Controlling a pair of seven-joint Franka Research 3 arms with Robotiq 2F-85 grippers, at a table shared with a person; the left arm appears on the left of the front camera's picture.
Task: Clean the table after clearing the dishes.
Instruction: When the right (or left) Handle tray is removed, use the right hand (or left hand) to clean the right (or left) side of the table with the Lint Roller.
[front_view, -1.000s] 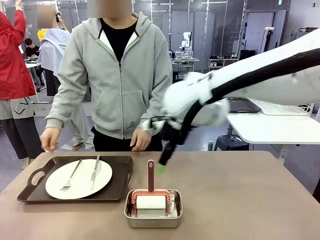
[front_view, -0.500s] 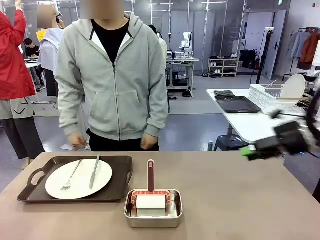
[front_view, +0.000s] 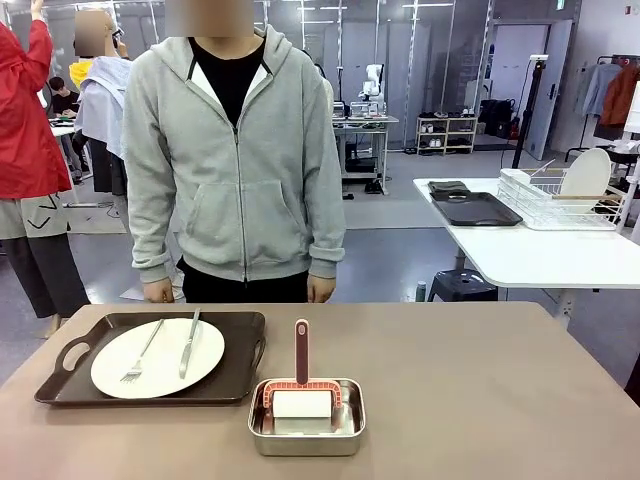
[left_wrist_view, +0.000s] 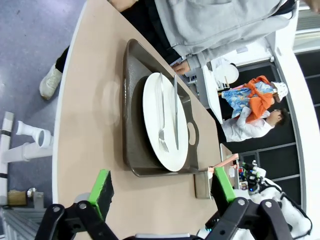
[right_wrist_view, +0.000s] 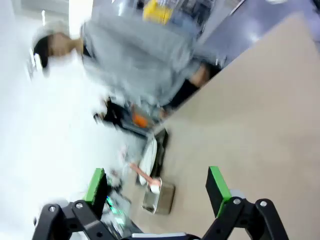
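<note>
The brown table (front_view: 480, 380) carries a dark brown handled tray (front_view: 240, 370) at its left, holding a round white plate (front_view: 158, 357) with a silver fork (front_view: 143, 352) and knife (front_view: 189, 343). In the left wrist view my left gripper (left_wrist_view: 162, 187) hangs open above the table's edge (left_wrist_view: 85, 125), with the tray (left_wrist_view: 131, 125) and plate (left_wrist_view: 165, 122) ahead of it. The right wrist view is blurred by motion. There my right gripper (right_wrist_view: 156, 186) is open and empty, high over the table (right_wrist_view: 240, 110), with the tray and plate (right_wrist_view: 150, 152) far off.
A small steel pan (front_view: 306, 418) holding a red-handled roller (front_view: 301, 365) sits near the table's front middle. A person in a grey hoodie (front_view: 240, 160) stands at the far edge, hands down. A white table (front_view: 540, 250) with a dish rack (front_view: 560, 200) stands at the right.
My right arm swung from over the table's middle to the right and left the front view. The person drew both hands back and now stands upright.
</note>
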